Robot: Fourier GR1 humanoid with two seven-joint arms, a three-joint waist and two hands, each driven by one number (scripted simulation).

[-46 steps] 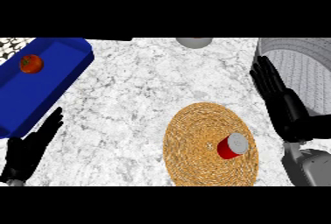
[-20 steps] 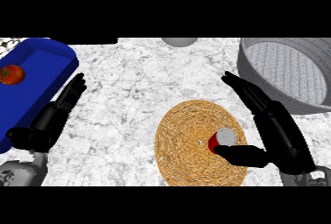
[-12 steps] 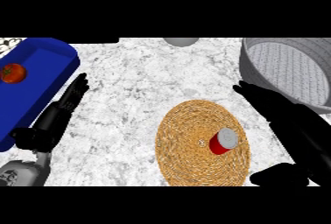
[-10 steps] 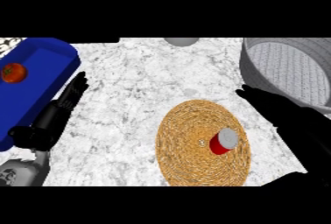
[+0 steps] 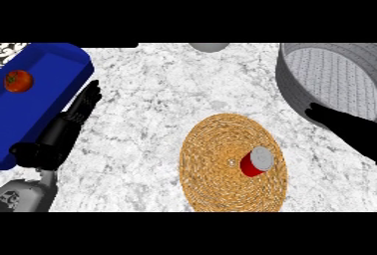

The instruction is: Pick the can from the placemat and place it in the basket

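Can (image 5: 256, 162): on the placemat (image 5: 212, 149), right of its centre, inside the rim. The grey top shows up and to the right and the red side low and to the left. It looks upright, so its long axis is judged vertical. Nothing touches it.

Right hand (image 5: 347, 129): enters from the right edge as a dark shape, its tip over the near wall of the basket (image 5: 324, 69) in this view. Cannot tell whether it is open or closed. It holds nothing that shows. The can lies to its left and nearer the robot, apart from it, with bare counter (image 5: 147, 124) and placemat rim between.

Left hand (image 5: 65, 127): rests at the left edge with fingers straight and open, pointing away from the robot, just beside the blue bin (image 5: 52, 64). It is well apart from the can.

The right hand is nearer, so the pick is judged to be its job. The approach is leftward and back toward the robot, closing on the can's side.

Containers: nothing shows in the basket, at far right. The bin holds one tomato (image 5: 18, 80). A grey round object (image 5: 210, 47) is cut off by the far edge and cannot be identified.

Can not yet grasped.
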